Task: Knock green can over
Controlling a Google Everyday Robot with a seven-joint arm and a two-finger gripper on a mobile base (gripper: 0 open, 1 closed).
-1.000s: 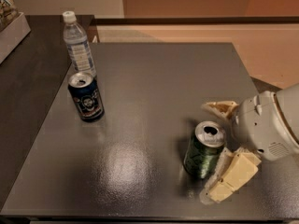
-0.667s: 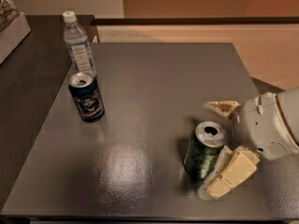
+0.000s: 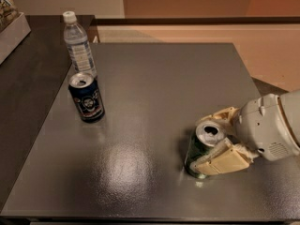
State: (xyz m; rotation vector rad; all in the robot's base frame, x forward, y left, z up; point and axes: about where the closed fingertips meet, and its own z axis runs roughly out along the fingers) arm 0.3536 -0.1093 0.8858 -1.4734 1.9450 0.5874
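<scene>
The green can (image 3: 198,150) stands at the front right of the grey table (image 3: 154,88), its silver top open and leaning slightly to the right. My gripper (image 3: 200,143) comes in from the right on a white arm (image 3: 269,125). Its cream fingers sit on both sides of the can: one finger (image 3: 219,116) behind the rim, the other (image 3: 224,158) pressed across the can's lower front. The can's right side is hidden by the fingers.
A dark blue can (image 3: 86,97) with a round white emblem stands at the left. A clear plastic bottle (image 3: 78,43) with a white cap stands behind it. A darker table (image 3: 28,78) adjoins on the left. The table's front edge is in front of the gripper.
The near finger has moved in against the green can's front, narrowing the gap between the fingers. The can stays in about the same place.
</scene>
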